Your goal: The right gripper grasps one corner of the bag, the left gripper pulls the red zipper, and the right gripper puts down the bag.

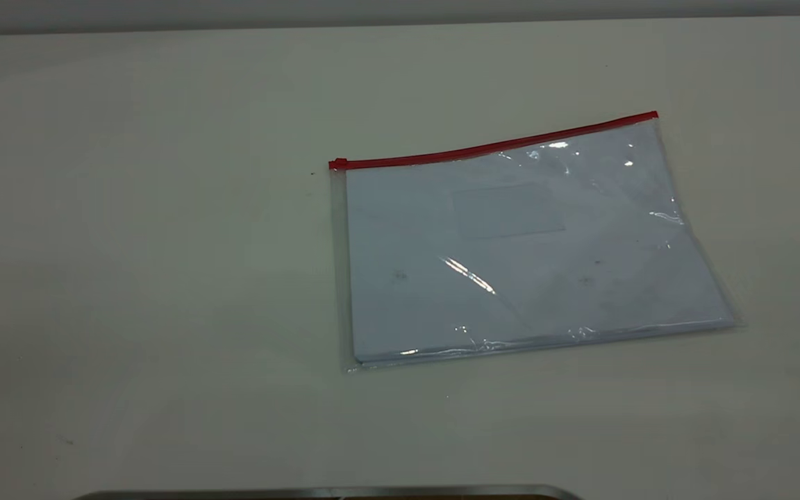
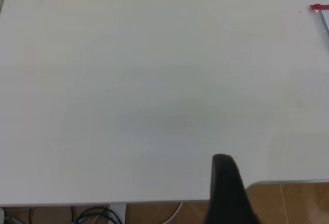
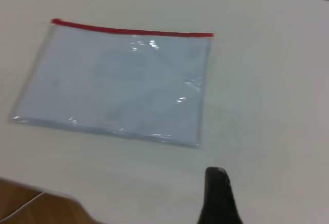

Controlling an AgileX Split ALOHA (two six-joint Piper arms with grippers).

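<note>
The bag (image 1: 525, 243) lies flat on the table (image 1: 129, 278), my grippers well off it (finger spread: cannot tell); slick, floppy, light, so I'd pinch a corner by the red zipper (image 1: 494, 146).

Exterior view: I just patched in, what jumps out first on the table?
The bag, clear with white paper inside, lies flat right of centre on the pale table. The red zipper runs along its far edge, slider at the left end. Neither arm shows there; each wrist view shows only one dark fingertip, away from the bag.
</note>
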